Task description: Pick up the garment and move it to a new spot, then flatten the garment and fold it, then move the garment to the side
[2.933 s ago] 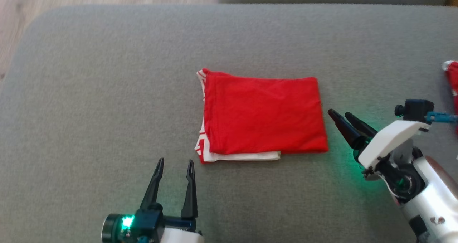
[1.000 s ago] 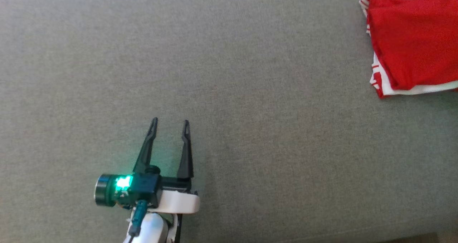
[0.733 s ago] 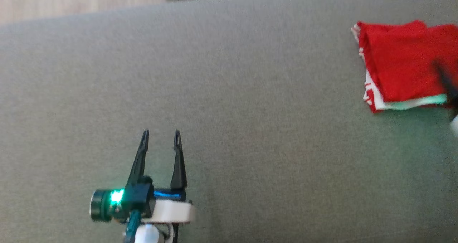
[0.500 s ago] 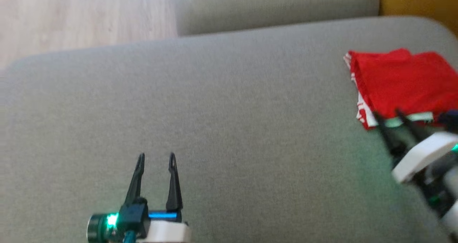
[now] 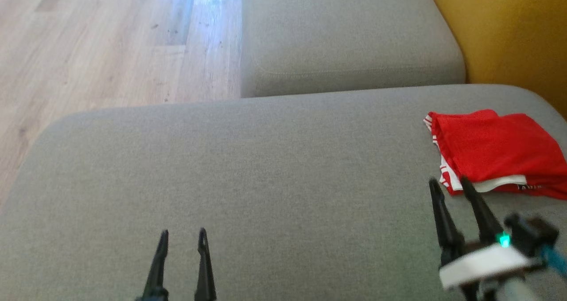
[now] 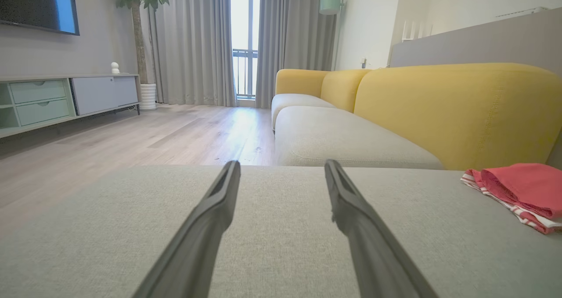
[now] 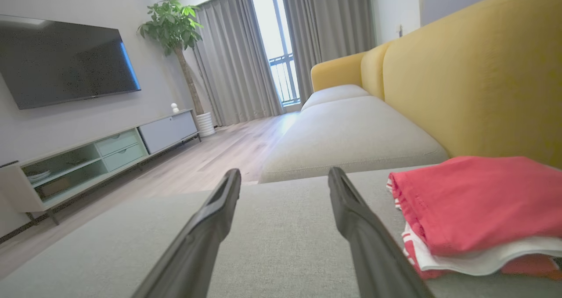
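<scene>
1. Right pincer [image 5: 448, 181]: jaws wide, nothing between them. It sits low over the grey cushion [image 5: 266, 168], fingertips just beside the near left corner of the garment [image 5: 496, 150]. The right wrist view shows a strip of bare cushion between the nearer finger and the cloth, so the two appear to be apart.

2. Left pincer [image 5: 183, 231]: jaws wide and empty, low over the cushion and well apart from the garment.

3. Garment: a folded red piece with a white layer and striped trim showing along its near and left edges. It lies at the right end of the cushion, near the yellow backrest [image 5: 509, 35].

4. Step in hand (judged): the fold looks complete and the garment looks set to the side. What remains is to clear the right pincer without disturbing the stack.

5. Procedure:
- Keep the jaws wide while clearing, since closing them here could pinch the striped trim.
- Draw the fingertips away from the corner before lifting, not across it.
- Check afterwards that the white layer has not slid further out.

6. Risk: the loose layers may drag and open if a finger catches them.
</scene>
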Motion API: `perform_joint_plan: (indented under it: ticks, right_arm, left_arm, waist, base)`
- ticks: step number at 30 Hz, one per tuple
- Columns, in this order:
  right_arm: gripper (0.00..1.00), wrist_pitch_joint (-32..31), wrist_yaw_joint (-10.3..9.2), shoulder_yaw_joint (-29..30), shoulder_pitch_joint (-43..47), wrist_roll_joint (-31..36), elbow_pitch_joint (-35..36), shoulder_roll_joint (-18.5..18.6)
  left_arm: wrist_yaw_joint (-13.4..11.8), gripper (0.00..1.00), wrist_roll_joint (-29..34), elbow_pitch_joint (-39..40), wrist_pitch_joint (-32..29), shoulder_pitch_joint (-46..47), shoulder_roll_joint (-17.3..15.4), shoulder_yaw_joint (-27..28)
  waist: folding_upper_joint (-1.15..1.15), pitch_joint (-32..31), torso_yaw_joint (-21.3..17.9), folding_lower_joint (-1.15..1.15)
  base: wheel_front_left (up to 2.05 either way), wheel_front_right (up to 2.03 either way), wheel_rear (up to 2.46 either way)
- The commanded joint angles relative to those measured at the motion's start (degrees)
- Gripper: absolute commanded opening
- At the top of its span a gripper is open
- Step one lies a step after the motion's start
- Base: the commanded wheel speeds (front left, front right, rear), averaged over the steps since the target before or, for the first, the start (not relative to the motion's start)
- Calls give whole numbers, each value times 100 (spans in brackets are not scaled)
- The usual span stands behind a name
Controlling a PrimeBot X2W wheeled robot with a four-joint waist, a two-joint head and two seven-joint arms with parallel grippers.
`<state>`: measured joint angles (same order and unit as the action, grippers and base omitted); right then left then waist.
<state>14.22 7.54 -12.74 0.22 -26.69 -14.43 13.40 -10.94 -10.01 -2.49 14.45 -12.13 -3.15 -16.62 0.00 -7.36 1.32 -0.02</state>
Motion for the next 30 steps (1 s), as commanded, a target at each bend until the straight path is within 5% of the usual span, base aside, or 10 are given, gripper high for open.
perform_joint_plan:
  ticks: [1,9,22,23,30]
  right_arm:
    - [100,76,-5,78,211,290,342,-101]
    - [100,77,-5,426,1184,1019,889,-568]
    - [100,77,-5,399,1394,1066,898,-648]
    - [0,1,0,533,1611,1012,692,-712]
    - [0,-56,0,554,1656,795,364,-723]
  left_arm:
    - [47,100,97,273,55,117,27,163]
    - [132,100,254,448,55,-388,27,105]
    - [242,100,362,415,55,-587,27,305]
    - [239,0,313,244,-1,-753,-12,114]
    - [254,0,51,33,-58,-790,-16,154]
  waist:
    - [0,-92,22,2]
    - [0,-340,25,2]
    - [0,-475,-67,2]
    - [0,-477,-69,2]
    - [0,-442,-73,2]
  base:
    - [0,0,0]
    - [0,0,0]
    - [0,0,0]
    - [0,0,0]
    - [0,0,0]
